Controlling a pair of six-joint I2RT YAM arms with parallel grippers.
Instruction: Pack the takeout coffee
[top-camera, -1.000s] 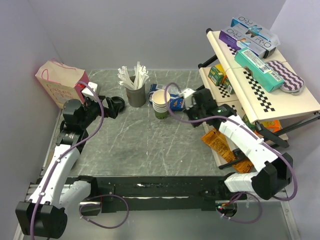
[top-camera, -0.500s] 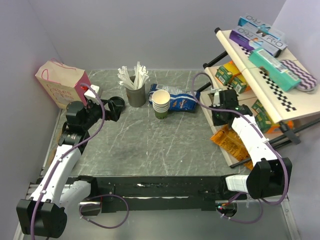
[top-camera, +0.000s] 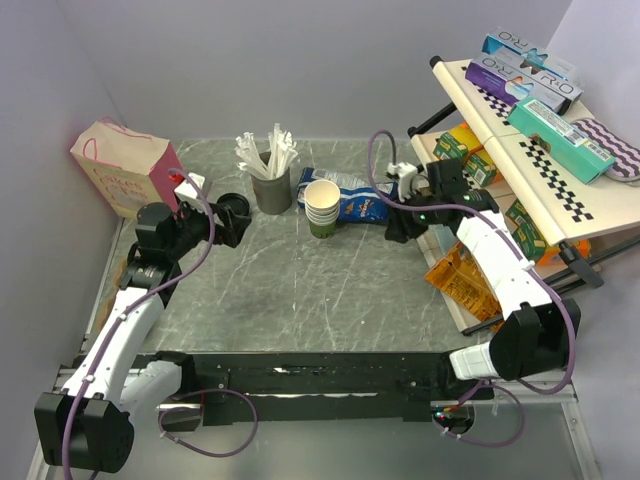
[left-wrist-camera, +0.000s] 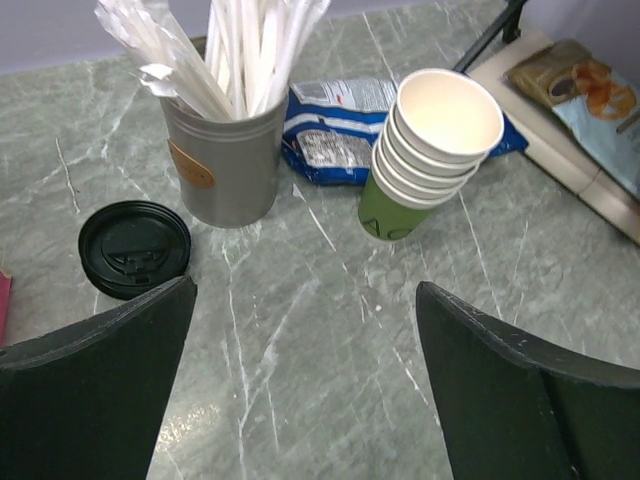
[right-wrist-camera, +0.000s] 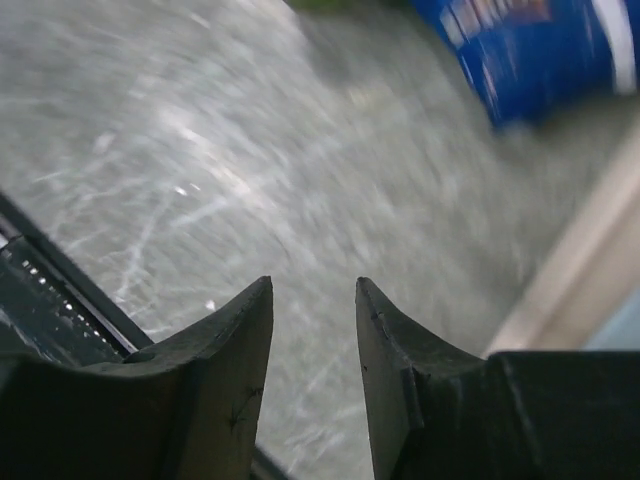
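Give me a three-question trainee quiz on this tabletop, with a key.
1. True or false: the left gripper is open and apart from the black lid.
2. The right gripper has its jaws: A shut on a cup; B slightly apart with nothing between; C out of view.
3. Fill in: the bottom cup of the cup stack is ___ on the outside.
Key: 1 true; 2 B; 3 green.
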